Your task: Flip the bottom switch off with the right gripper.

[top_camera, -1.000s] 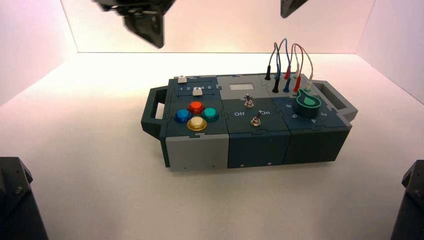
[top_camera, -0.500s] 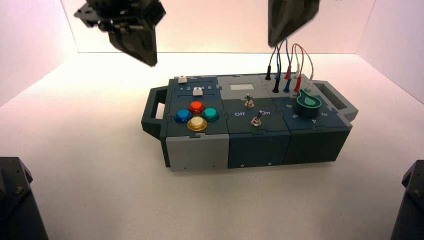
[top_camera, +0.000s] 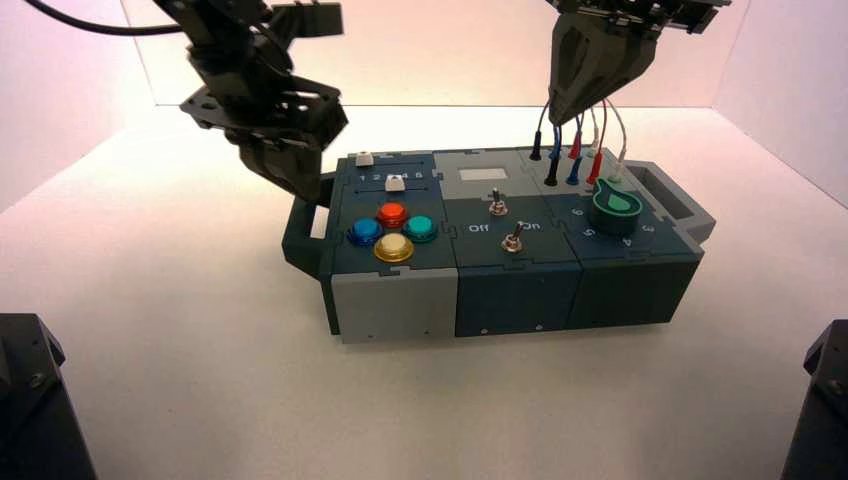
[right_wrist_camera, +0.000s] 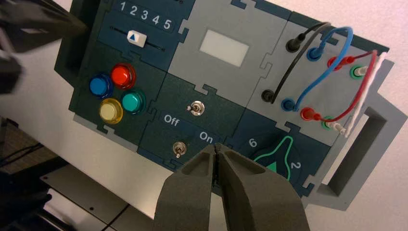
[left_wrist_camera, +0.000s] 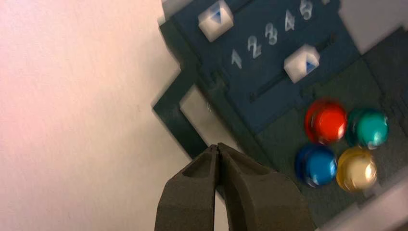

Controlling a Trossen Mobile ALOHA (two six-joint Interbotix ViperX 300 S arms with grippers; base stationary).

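Beyond pale walls (top_camera: pixel 60 100), wire tops hidden behind the right claw (top_camera: pixel 590 65).

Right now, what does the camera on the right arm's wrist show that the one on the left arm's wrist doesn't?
Only the right wrist view shows the two metal toggle switches, the upper one and the bottom switch, plus the white "Off" and "On" print, the looping wires and the green-outlined knob.

Only the left wrist view shows the second white slider.

Both show the red, blue, yellow and green buttons, one white slider and the numbers 1 to 5.
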